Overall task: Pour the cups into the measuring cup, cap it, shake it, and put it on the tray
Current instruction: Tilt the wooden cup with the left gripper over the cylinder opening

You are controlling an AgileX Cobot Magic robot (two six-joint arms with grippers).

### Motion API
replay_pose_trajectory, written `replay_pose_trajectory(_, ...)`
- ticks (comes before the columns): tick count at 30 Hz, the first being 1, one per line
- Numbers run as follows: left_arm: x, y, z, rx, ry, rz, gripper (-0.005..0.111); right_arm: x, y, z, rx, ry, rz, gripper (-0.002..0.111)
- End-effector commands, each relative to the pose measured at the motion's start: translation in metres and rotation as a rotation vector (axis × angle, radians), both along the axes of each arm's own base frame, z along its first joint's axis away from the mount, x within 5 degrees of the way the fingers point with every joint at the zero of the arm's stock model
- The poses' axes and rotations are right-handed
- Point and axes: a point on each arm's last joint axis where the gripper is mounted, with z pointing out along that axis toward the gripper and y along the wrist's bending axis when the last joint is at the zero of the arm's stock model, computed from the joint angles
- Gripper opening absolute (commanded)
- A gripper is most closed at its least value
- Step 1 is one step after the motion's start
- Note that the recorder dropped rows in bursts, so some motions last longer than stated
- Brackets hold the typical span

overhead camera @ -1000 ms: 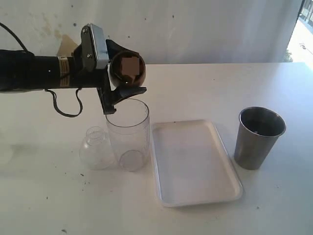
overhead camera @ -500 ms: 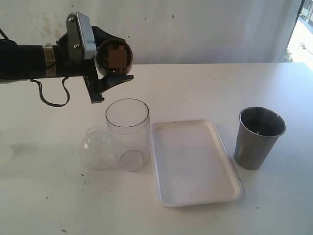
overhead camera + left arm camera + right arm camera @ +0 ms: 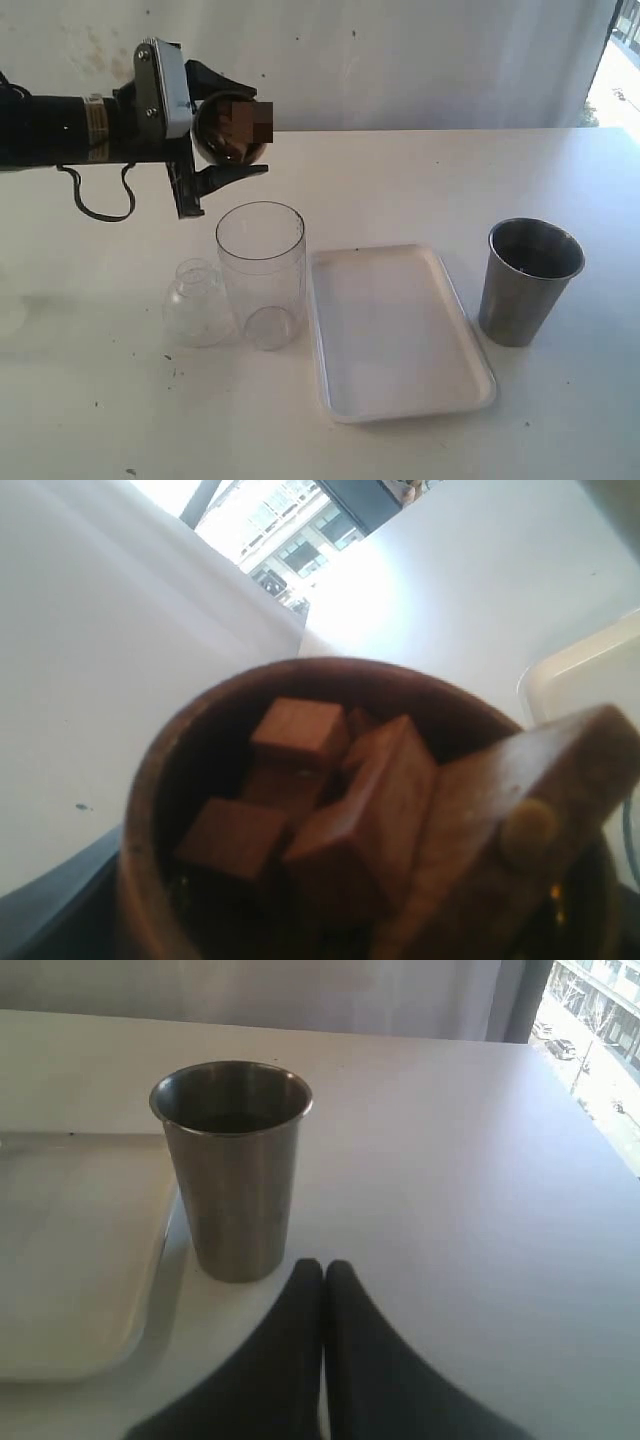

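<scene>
Hardly anything is done yet, I'd say. The measuring cup, left of centre, looks empty. Its cap sits on the desk just beside it, and the tray in the middle carries nothing.

At upper left the left end effector grasps the wooden cup, tipped on its side, and the wrist view shows brown blocks inside. The measuring cup stands below it and slightly to the right, well apart.

The right end effector is clenched on nothing, close to the steel tumbler at right.

Both pours, capping, shaking and placing all seem left to do.
</scene>
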Motion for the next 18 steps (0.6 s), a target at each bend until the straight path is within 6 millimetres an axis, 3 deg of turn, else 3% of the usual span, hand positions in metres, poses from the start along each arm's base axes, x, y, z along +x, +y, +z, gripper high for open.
replay_pose_trajectory(1,-0.0026,-0.0065,0.0068,-0.015,-0.026,-0.022,0.000,0.0000,-0.0003,-0.0008,0.004,-0.008,-0.007,0.000)
replay_pose_trajectory(18,-0.0068,-0.0133,0.0017,0.099,-0.133,-0.087,0.000,0.0000,-0.0003,-0.0008,0.004,-0.008,-0.007,0.000)
